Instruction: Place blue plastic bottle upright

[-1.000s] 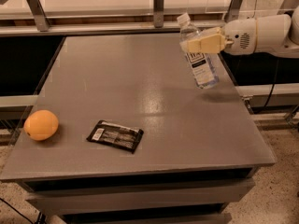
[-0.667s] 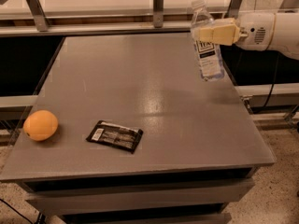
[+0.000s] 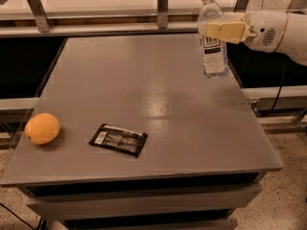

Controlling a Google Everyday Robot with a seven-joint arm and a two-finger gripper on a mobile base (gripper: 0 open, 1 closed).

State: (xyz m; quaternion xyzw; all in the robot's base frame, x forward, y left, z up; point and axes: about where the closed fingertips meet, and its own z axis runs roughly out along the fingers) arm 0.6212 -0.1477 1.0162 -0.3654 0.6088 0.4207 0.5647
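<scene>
Grey table (image 3: 158, 85), three items and one gripper, listed left to right.

Item one, we record an orange fruit (image 3: 42, 128) at the near left edge. Item two, a flat black packet (image 3: 118, 139) lies just right of it, near the front, apart from the fruit. The middle of the top is bare between the packet and item three, the blue plastic bottle (image 3: 214, 56), which stands upright at the far right edge, cap uppermost; we cannot tell whether its base touches the top. The gripper (image 3: 208, 31) reaches in from the right on a white arm (image 3: 280, 31), its pale fingers (image 3: 230, 31) clenched across the bottle's upper body, above the label. A metal rail (image 3: 110, 28) runs along the far side.
</scene>
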